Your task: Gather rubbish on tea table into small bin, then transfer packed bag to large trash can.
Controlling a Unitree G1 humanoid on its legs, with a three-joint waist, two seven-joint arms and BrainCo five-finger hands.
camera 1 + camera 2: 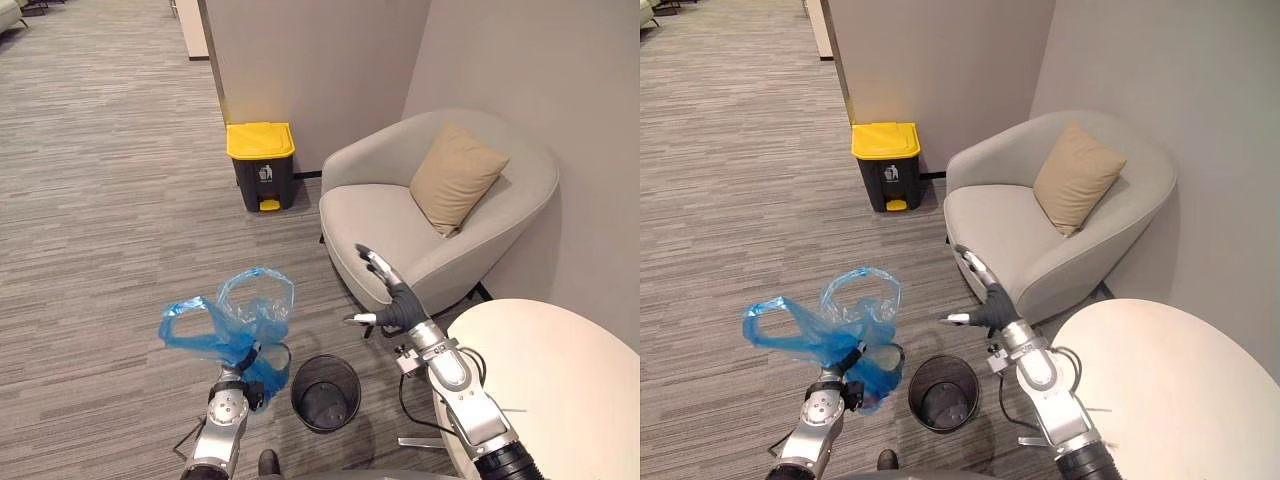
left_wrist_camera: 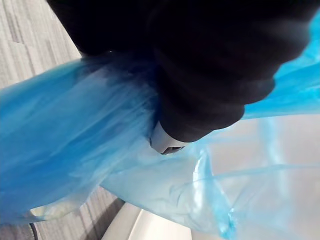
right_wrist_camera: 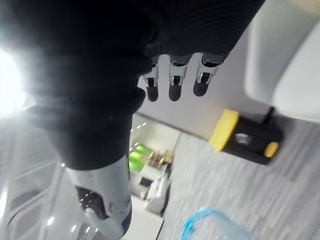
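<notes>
A crumpled blue plastic bag [image 1: 232, 322] hangs in the air above the carpet, its handles standing up; my left hand [image 1: 252, 388] is shut on its gathered neck, mostly wrapped in the film [image 2: 75, 140]. Just to the right, on the floor, stands the small black mesh bin [image 1: 325, 392], without a liner. My right hand [image 1: 388, 297] is raised over the bin's far side with straight fingers [image 3: 172, 82], open and holding nothing. The large dark trash can with a yellow lid [image 1: 261, 163] stands against the wall further ahead, lid closed.
A grey armchair [image 1: 380, 225] with a tan cushion [image 1: 455, 175] sits close behind my right hand. The round white tea table [image 1: 560, 390] fills the lower right. Open grey carpet [image 1: 100, 200] stretches left and toward the trash can.
</notes>
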